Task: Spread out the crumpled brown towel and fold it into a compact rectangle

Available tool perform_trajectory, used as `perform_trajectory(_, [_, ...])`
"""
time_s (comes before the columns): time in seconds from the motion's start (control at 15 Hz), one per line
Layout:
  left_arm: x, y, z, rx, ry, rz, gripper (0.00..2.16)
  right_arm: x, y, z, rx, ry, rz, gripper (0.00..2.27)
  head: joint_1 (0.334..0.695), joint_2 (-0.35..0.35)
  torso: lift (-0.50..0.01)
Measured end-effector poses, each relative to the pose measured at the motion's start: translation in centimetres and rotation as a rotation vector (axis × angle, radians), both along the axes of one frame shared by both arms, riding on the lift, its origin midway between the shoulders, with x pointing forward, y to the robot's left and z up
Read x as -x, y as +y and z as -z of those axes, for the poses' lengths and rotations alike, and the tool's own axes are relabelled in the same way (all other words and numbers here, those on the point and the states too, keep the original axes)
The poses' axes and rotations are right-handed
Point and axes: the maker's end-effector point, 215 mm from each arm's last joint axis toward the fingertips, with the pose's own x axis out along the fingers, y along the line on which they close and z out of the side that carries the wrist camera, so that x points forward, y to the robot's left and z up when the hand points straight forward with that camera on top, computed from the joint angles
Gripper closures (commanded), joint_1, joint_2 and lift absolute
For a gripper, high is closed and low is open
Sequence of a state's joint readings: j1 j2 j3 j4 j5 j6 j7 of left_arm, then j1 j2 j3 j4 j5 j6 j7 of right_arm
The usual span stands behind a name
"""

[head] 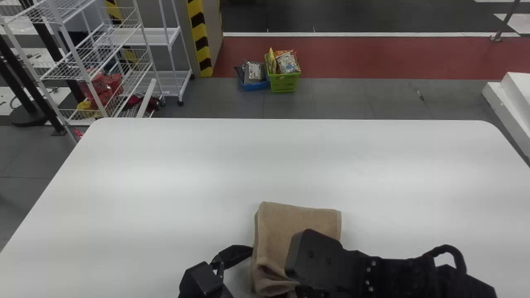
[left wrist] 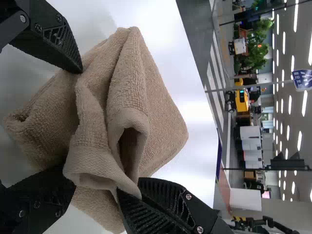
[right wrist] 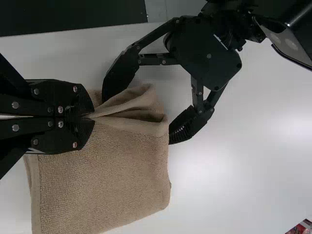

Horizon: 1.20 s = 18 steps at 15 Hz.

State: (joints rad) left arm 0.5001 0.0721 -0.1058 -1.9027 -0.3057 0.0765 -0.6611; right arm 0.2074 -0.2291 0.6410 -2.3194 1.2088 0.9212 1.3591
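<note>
Black 2-fingered right gripper (head: pixel 311 257): bottom centre, slanting leftward, pinching brown terry towel (head: pixel 298 223)
Black 2-fingered left gripper (head: pixel 232 255): bottom centre, angled rightward, gaping around it

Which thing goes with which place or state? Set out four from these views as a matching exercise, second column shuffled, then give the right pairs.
Things:
1. Towel
2. Left gripper
3. Right gripper
4. Green basket

Places or states:
A. Pinching gathered cloth between closed fingers
B. On the floor, beyond the white table
C. Brown, partly bunched up
D. Fingers spread either side of cloth

Pairs: 1-C, 2-D, 3-A, 4-B
</note>
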Motion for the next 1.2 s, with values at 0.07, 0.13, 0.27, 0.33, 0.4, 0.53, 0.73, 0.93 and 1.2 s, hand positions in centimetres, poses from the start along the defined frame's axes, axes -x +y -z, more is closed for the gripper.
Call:
perform_trajectory(0.07, [0.0, 0.0, 0.0, 0.000, 0.000, 0.000, 0.21, 0.0, 0.0, 0.0, 0.000, 0.001, 0.001, 1.18, 0.695, 0.056, -0.127])
perform_trajectory(0.13, [0.0, 0.0, 0.0, 0.000, 0.000, 0.000, 0.21, 0.0, -0.1, 0.1, 0.003, 0.001, 0.004, 0.88, 0.695, 0.055, -0.127])
perform_trajectory(0.27, [0.0, 0.0, 0.0, 0.000, 0.000, 0.000, 0.21, 0.0, -0.3, 0.2, 0.008, 0.003, 0.014, 0.29, 0.695, 0.052, -0.127])
perform_trajectory(0.33, [0.0, 0.0, 0.0, 0.000, 0.000, 0.000, 0.21, 0.0, -0.5, 0.3, 0.008, 0.009, 0.024, 0.16, 0.695, 0.050, -0.127])
perform_trajectory(0.4, [-0.1, 0.0, 0.0, 0.000, 0.000, 0.000, 0.21, 0.1, -0.6, 0.4, 0.007, 0.013, 0.030, 0.11, 0.695, 0.046, -0.127])
perform_trajectory(0.53, [-0.1, 0.0, 0.1, 0.000, 0.001, 0.000, 0.21, 0.1, -0.7, 0.4, 0.003, 0.019, 0.043, 0.11, 0.695, 0.045, -0.127])
perform_trajectory(0.73, [-0.1, 0.0, 0.1, 0.000, 0.002, 0.001, 0.21, -0.1, -1.1, -0.6, -0.023, 0.016, 0.077, 0.11, 0.695, 0.038, -0.127])
perform_trajectory(0.93, [-0.1, -0.3, -0.2, 0.003, -0.003, 0.004, 0.20, -0.8, -1.8, -2.4, -0.080, 0.010, 0.129, 0.12, 0.695, 0.023, -0.127])
perform_trajectory(1.2, [-0.4, 0.0, -0.8, 0.009, -0.016, -0.008, 0.10, -2.5, -3.6, -2.9, -0.160, 0.049, 0.231, 0.12, 0.695, -0.005, -0.127])
